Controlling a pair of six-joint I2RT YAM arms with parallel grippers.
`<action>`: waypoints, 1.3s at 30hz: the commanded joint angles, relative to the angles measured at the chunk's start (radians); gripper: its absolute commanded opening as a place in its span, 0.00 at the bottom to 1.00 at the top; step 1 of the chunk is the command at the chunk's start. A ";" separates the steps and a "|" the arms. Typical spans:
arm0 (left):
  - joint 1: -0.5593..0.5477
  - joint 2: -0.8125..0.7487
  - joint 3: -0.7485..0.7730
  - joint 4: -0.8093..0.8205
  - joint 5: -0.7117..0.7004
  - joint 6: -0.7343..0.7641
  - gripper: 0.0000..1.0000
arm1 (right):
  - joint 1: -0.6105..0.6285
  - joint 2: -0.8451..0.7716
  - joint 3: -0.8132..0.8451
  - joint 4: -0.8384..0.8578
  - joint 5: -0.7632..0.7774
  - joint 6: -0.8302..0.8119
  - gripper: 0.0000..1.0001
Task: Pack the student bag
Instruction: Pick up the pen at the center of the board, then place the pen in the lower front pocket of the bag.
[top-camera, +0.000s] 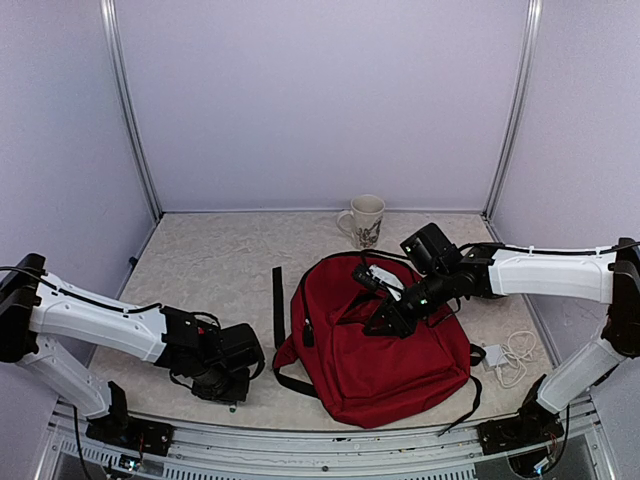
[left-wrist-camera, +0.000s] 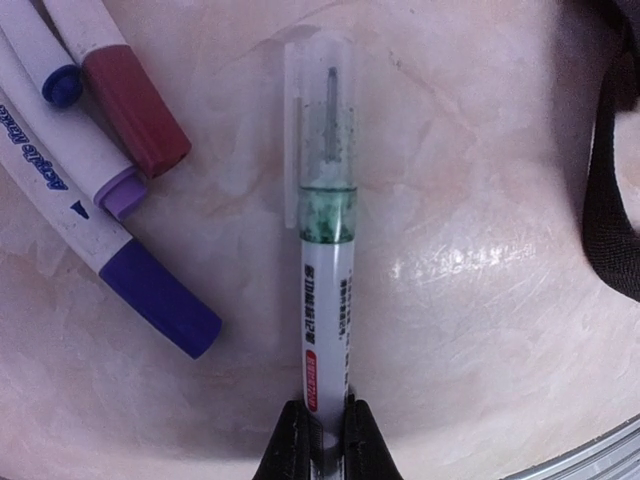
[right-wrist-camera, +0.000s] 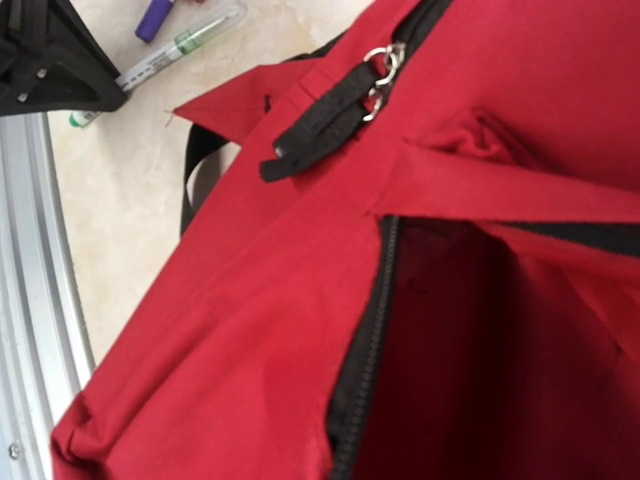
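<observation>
Red student bag (top-camera: 385, 365) lies centre-right on worktop (top-camera: 220, 260), front pocket zip open. R pincer (top-camera: 385, 322) clenched at bag's opening; can't tell if it grips fabric. L pincer (left-wrist-camera: 322, 412) nearly closed, clamping tail end of green pen (left-wrist-camera: 325, 300), which lies flat on worktop

There is one red bag (top-camera: 375, 345) in the middle of the worktop (top-camera: 220, 260), and one mug (top-camera: 366, 220) by the far edge. Five pens lie by the near edge on the left: one green pen (left-wrist-camera: 326, 290), one blue pen (left-wrist-camera: 60, 85), one dark red pen (left-wrist-camera: 135, 110), one light purple pen (left-wrist-camera: 120, 190) and one dark purple pen (left-wrist-camera: 160, 300). One white charger (top-camera: 493, 355) with one cord (top-camera: 517, 352) sits by the right edge.
</observation>
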 joint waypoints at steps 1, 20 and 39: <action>-0.006 -0.018 0.070 -0.017 -0.068 0.039 0.00 | 0.007 -0.031 -0.005 -0.027 0.007 -0.005 0.00; 0.181 0.151 0.443 0.670 0.170 0.587 0.00 | 0.006 -0.056 0.000 0.024 -0.030 -0.012 0.00; 0.144 0.509 0.597 0.646 0.447 0.709 0.00 | 0.000 -0.075 0.021 0.030 -0.033 -0.022 0.00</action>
